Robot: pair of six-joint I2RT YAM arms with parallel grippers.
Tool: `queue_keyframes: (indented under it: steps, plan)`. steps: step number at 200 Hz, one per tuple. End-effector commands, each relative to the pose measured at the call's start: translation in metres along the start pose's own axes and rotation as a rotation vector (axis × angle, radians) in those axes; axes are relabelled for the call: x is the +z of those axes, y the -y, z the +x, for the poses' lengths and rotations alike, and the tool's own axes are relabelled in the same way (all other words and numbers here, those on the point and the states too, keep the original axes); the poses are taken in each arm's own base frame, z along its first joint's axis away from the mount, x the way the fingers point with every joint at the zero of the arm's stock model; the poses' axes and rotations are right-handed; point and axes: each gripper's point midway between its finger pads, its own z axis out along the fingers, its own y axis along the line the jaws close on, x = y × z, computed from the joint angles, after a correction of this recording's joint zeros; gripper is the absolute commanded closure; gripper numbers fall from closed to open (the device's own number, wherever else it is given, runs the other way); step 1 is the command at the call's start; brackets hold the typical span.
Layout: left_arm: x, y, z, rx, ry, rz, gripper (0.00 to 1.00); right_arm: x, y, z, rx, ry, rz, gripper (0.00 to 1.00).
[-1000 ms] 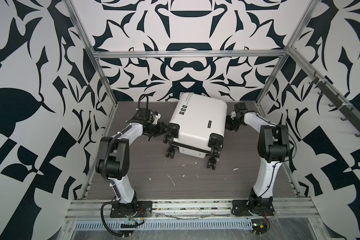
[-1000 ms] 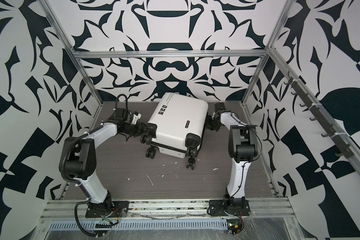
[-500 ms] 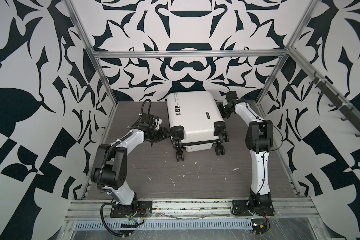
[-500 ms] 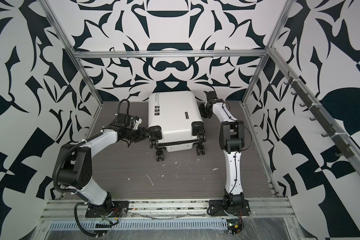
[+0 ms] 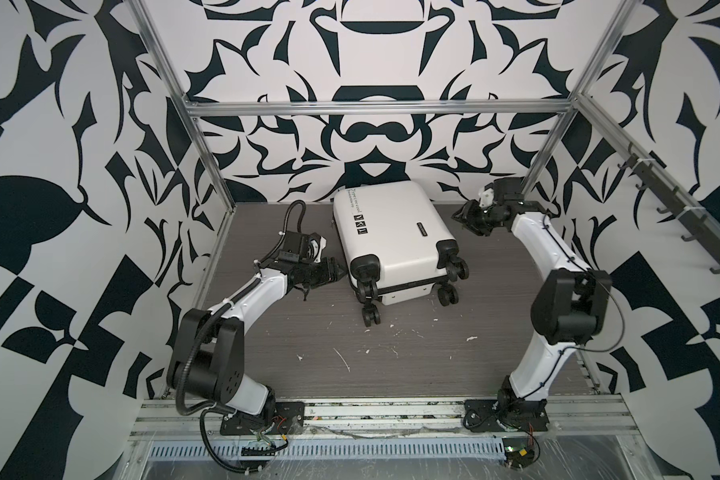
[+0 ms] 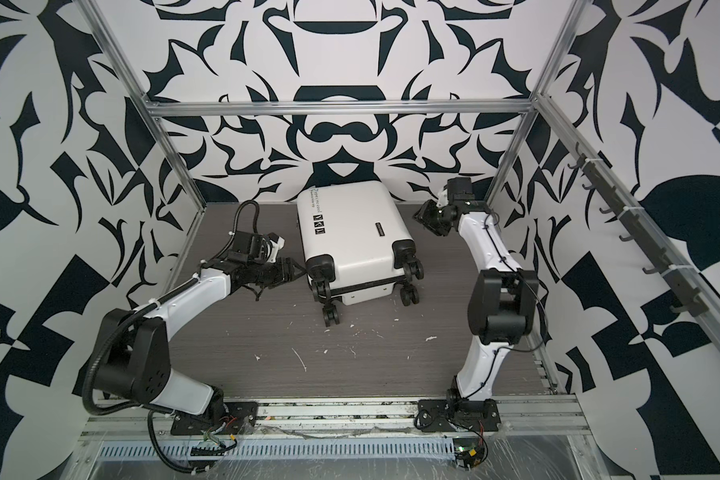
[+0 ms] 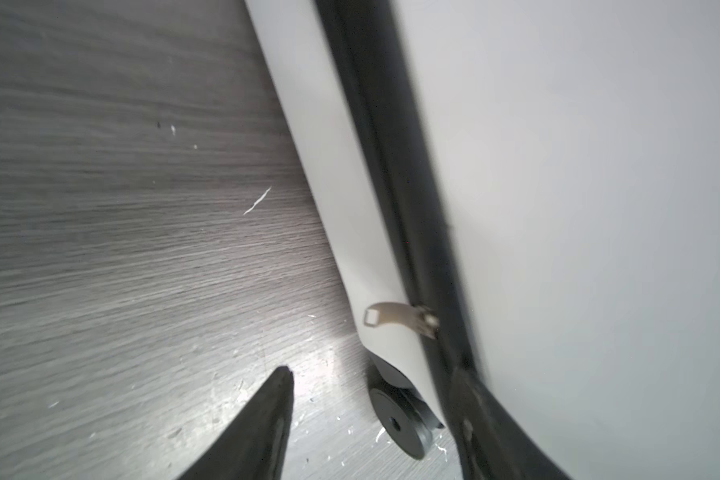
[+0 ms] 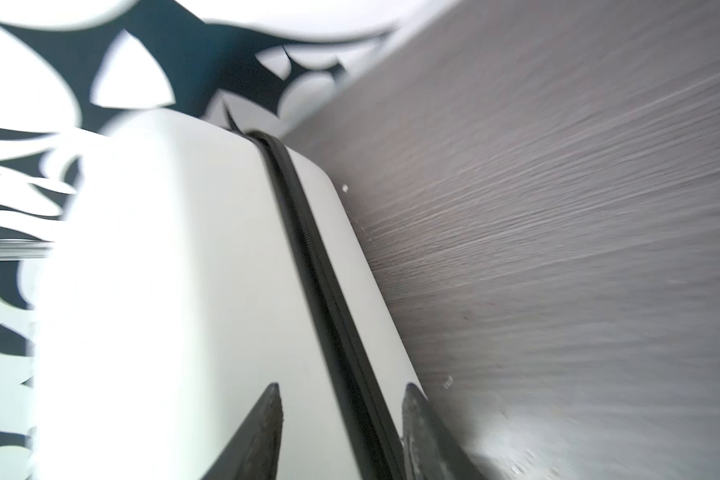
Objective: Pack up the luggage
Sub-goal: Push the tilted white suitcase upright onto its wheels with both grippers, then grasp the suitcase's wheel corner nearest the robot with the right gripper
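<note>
White luggage has been swung round on the bench, closed; its long axis is now laid back-to-front, wheels toward the front; the turn is judged finished; the right pincer has been withdrawn, open and empty, well apart; the left pincer is open, empty, just beside the wheels.

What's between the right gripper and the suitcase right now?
Nothing but a narrow strip of bare table between the right gripper and the suitcase; both top views show it.
</note>
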Motion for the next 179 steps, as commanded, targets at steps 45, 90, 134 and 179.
queue_keyframes:
  steps: [45,90,134,179]
  plan:
    - [-0.042,0.005,0.017,0.014,0.124,-0.017,0.38,-0.096,-0.007,0.082,-0.156,0.068,-0.050,0.55]
    - [-0.044,-0.003,0.042,-0.043,0.125,0.008,0.39,-0.118,-0.002,0.182,-0.223,-0.020,-0.131,0.56]
    - [-0.026,0.005,0.055,-0.030,0.095,0.024,0.39,-0.110,-0.005,0.244,-0.276,-0.059,-0.171,0.55]
    - [-0.009,0.011,0.051,-0.005,0.087,0.038,0.40,-0.097,-0.044,0.260,-0.344,-0.060,-0.217,0.55]
